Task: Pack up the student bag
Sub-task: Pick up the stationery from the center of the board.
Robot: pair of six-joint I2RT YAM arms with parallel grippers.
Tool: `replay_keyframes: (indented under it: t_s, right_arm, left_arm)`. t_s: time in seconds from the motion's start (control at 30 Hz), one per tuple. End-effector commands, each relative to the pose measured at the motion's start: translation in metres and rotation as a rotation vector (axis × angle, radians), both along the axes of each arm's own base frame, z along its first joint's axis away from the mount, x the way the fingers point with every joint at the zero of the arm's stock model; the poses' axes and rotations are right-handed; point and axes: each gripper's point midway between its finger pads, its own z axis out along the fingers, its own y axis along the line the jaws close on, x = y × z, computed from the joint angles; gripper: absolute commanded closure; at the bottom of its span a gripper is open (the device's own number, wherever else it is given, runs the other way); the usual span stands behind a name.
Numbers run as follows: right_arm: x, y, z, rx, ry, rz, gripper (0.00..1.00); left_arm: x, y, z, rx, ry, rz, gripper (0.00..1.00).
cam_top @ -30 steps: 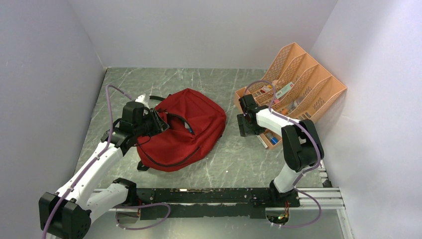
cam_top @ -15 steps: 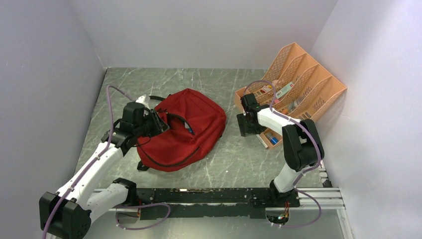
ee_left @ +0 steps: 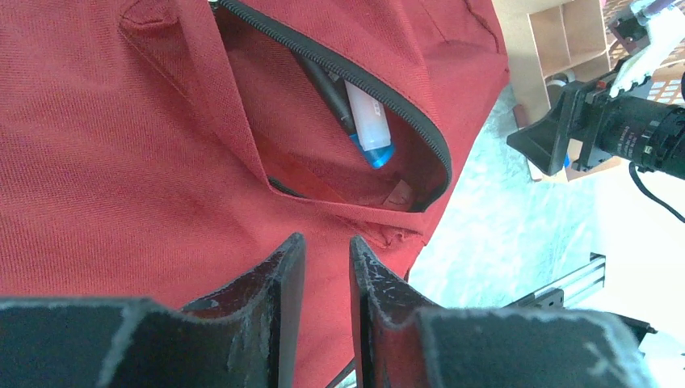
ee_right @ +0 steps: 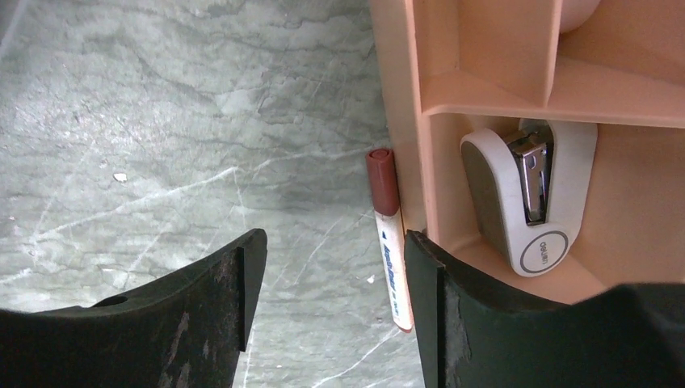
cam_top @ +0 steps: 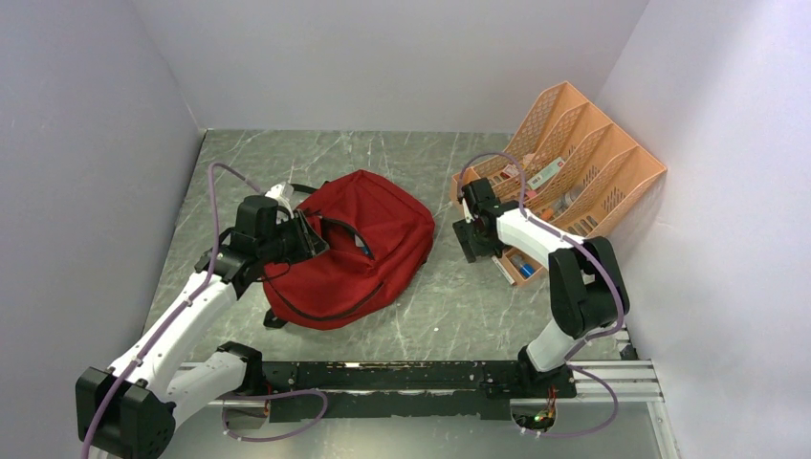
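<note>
The dark-red student bag (cam_top: 368, 234) lies on the table with a zip pocket gaping open (ee_left: 355, 162). Inside the pocket lie a white and blue item (ee_left: 370, 125) and a dark pen (ee_left: 327, 93). My left gripper (cam_top: 304, 234) sits at the bag's left edge, its jaws nearly together (ee_left: 327, 242) and empty above the red fabric below the pocket. My right gripper (cam_top: 469, 239) hangs open (ee_right: 331, 242) over the table beside the peach organiser (cam_top: 574, 153). A white marker with a brown-red cap (ee_right: 389, 259) lies on the table against the organiser's wall, just inside the right finger.
The organiser's low front tray (ee_right: 404, 121) holds a white stapler (ee_right: 525, 202) and other small items (cam_top: 524, 263). Its tall slots hold more stationery (cam_top: 547, 174). Grey walls close in on the left, back and right. The arm rail (cam_top: 411, 375) runs along the near edge.
My right gripper has risen a little and turned slightly, at the organiser's front. The left arm and the bag have not moved.
</note>
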Motion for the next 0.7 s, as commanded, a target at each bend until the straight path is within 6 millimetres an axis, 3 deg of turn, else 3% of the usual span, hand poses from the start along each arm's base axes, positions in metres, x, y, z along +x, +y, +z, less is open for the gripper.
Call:
replay_keyframes:
  t_s: [0.0, 0.53, 0.67]
  right_arm:
    - [0.001, -0.023, 0.007, -0.107, -0.026, 0.03, 0.33]
    - [-0.016, -0.027, -0.037, -0.033, 0.093, 0.067, 0.38]
    - [-0.014, -0.015, -0.035, 0.043, 0.098, 0.088, 0.51]
  left_arm:
    - [-0.002, -0.006, 0.015, -0.016, -0.031, -0.062, 0.69]
    - [-0.003, -0.009, 0.022, -0.03, -0.035, -0.071, 0.69]
    - [-0.002, -0.008, 0.022, -0.028, -0.033, -0.07, 0.69]
